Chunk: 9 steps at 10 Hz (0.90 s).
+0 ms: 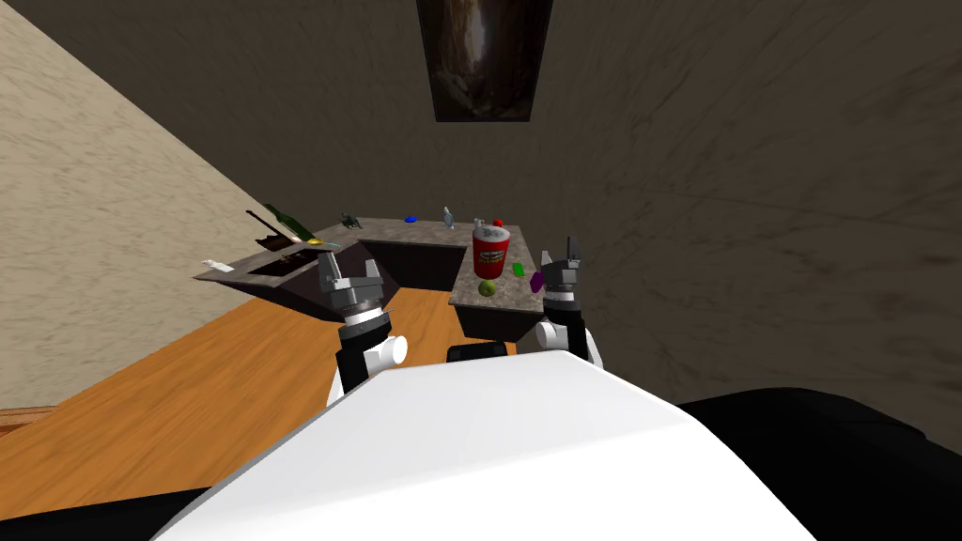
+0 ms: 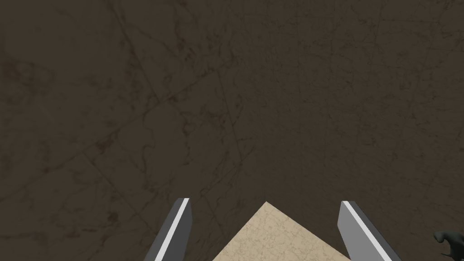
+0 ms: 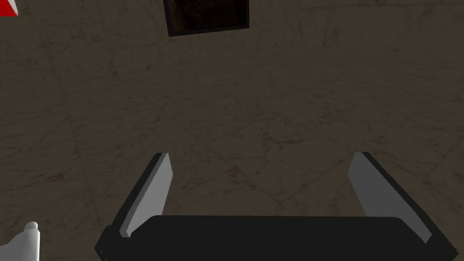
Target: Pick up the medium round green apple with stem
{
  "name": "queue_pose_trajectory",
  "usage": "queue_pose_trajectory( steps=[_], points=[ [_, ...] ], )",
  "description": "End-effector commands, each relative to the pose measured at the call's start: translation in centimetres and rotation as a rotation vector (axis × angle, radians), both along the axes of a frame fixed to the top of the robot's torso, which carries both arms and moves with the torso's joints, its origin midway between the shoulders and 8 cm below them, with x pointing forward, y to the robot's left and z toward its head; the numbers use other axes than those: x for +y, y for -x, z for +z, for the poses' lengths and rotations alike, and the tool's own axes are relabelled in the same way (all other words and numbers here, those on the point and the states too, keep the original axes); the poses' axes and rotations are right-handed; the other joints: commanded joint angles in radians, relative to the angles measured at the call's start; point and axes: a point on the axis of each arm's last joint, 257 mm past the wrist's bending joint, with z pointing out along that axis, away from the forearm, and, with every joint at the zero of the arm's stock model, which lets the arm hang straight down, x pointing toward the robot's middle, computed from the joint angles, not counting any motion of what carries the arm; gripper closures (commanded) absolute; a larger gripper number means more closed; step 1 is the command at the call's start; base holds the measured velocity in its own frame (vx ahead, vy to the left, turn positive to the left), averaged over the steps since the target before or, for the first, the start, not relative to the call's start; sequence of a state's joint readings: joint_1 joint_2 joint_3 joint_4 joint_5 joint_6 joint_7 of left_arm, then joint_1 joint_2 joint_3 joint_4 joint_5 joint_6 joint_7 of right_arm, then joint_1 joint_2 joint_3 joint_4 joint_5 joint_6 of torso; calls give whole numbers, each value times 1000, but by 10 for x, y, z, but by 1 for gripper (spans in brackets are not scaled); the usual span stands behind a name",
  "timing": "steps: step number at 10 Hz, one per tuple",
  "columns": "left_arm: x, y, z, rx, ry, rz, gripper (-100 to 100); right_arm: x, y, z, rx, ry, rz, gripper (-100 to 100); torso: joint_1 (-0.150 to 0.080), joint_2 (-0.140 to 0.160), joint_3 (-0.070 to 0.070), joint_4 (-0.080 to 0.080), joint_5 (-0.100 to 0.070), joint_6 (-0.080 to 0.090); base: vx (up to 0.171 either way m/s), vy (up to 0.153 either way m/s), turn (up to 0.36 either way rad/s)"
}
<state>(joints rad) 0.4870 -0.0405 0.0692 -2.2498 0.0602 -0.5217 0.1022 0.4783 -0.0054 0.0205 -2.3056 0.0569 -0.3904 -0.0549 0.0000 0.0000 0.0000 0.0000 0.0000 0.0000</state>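
Sitting at the near end of the counter's (image 1: 468,294) right arm, green apple (image 1: 487,288) is just in front of a red canister (image 1: 490,252), with a small green block (image 1: 519,269) and a purple piece (image 1: 536,281) to its right. Left gripper (image 1: 349,277) is raised well left of the apple, fingers spread wide, holding nothing. Right gripper (image 1: 562,258) is up near the purple piece, equally wide, empty

We see the green apple (image 1: 487,288), small and round, resting on the stone counter (image 1: 507,293) (near edge), just below the red can (image 1: 490,254).
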Motion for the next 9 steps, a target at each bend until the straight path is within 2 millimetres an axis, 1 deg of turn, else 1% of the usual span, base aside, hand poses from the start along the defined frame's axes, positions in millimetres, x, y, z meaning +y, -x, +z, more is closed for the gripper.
queue_pose_trajectory(
  steps=[1, 5, 9],
  points=[
    [0, 0, 0, 0, 0, 0, 0, 1, 0, -4, 15, 35, 3, -100, 0, 0, 0, 0, 0, 0, -1, 16, 21],
    [0, 0, 0, 0, 0, 0, 0, -4, -2, -25, 87, 181, -7, -100, 4, 0, 0, 0, 1, 0, 1, 55, 30],
    [0, 0, 0, 0, 0, 0, 0, -20, -1, -59, 199, 381, -44, -100, 7, 0, 0, 0, 2, 0, 6, 102, 56]
  ],
)
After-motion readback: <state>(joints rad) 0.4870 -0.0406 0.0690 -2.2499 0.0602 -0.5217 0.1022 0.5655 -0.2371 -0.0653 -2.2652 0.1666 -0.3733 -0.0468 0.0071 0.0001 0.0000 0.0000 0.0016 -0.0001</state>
